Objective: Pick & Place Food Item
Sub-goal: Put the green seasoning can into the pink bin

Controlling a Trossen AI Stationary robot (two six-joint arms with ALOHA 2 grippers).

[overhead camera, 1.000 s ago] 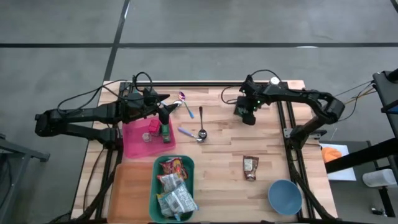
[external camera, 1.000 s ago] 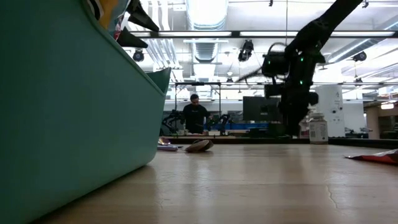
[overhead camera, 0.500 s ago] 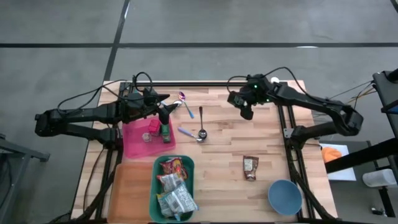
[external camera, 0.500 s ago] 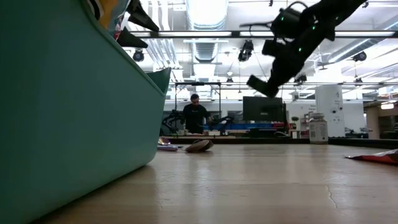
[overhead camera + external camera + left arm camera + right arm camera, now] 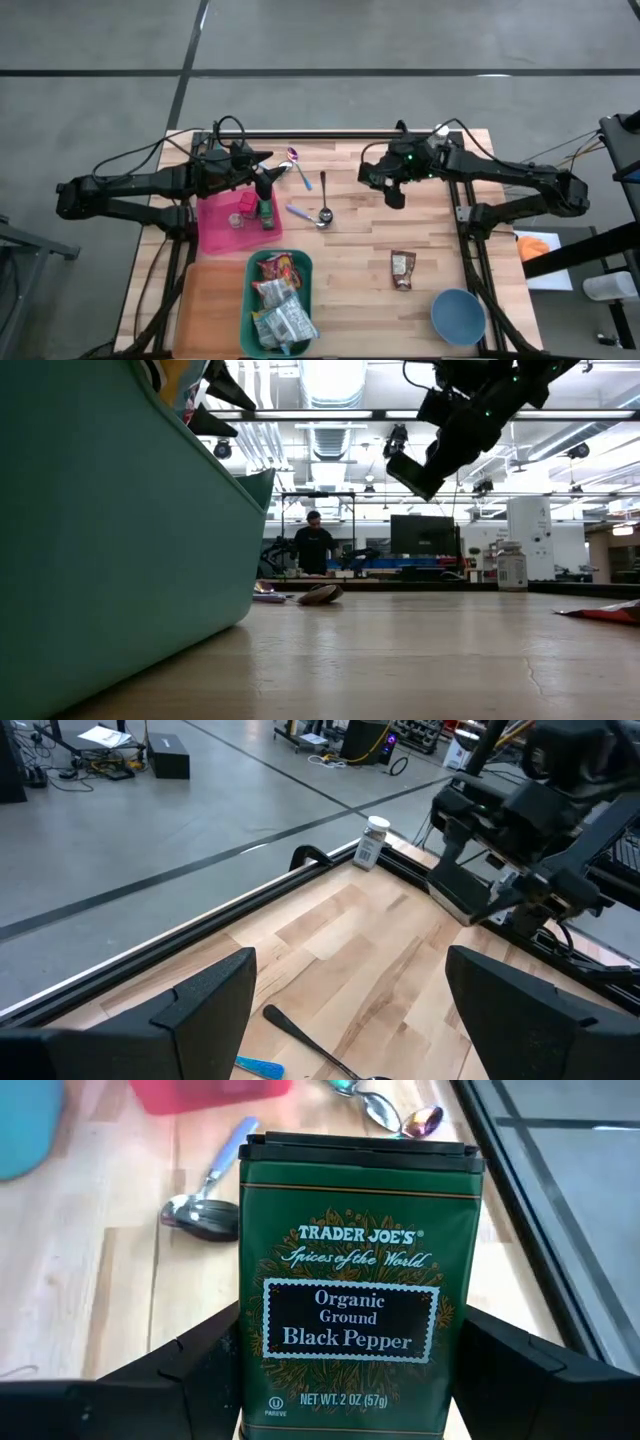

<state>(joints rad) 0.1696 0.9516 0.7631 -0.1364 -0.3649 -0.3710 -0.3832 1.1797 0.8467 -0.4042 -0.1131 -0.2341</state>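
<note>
One green pepper tin sits clamped between the right gripper's two dark fingers, label facing the wrist camera, lid end away from it. That gripper hangs in the air over the far middle of the table, tilted downward, well clear of the wood; from table height it shows high up against the ceiling lights. Below and beyond the tin lie a dark spoon and a blue-handled spoon, with a shiny purple-tinted spoon nearer the far rail.

Out from there, a brown snack packet lies flat on the right half of the table, and a blue bowl stands near the front right corner. On the left half a teal bin holds several snack bags; it rests beside an orange tray. Behind them a pink tray carries a small clear cup.

The left gripper waits over the pink tray's far edge, its jaws spread wide and empty, a small green bottle just below it. A white bottle stands just inside the far rail. A person stands at a bench in the room behind.
</note>
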